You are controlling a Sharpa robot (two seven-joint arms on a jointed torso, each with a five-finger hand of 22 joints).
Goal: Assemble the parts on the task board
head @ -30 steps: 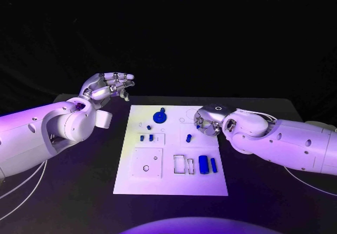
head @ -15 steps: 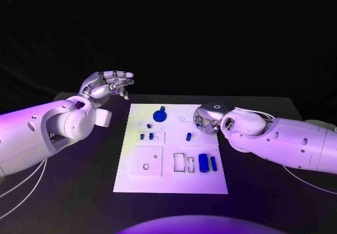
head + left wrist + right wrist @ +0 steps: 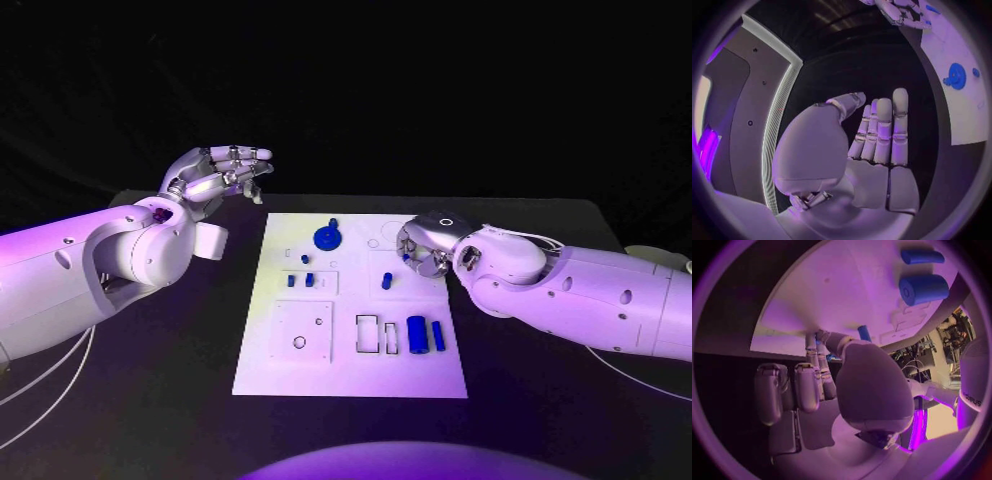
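Hovering right hand (image 3: 421,247) beside small peg (image 3: 388,282), cylinders (image 3: 417,336) near.

White task board (image 3: 351,370) lay flat at surface centre. Blue gear-like disc (image 3: 329,238) toward 12 o'clock. Two small blue pegs (image 3: 300,282) at 9 o'clock. Large blue cylinder (image 3: 417,336) beside slimmer one (image 3: 438,337), 4 o'clock.

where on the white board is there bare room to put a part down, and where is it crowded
The near strip of the task board, between its front edge and the rectangular cutouts, looks bare. The far left corner beside the blue gear also seems free. It is crowded mid-board: small blue pegs, the two blue cylinders, and the right hand over the right edge.
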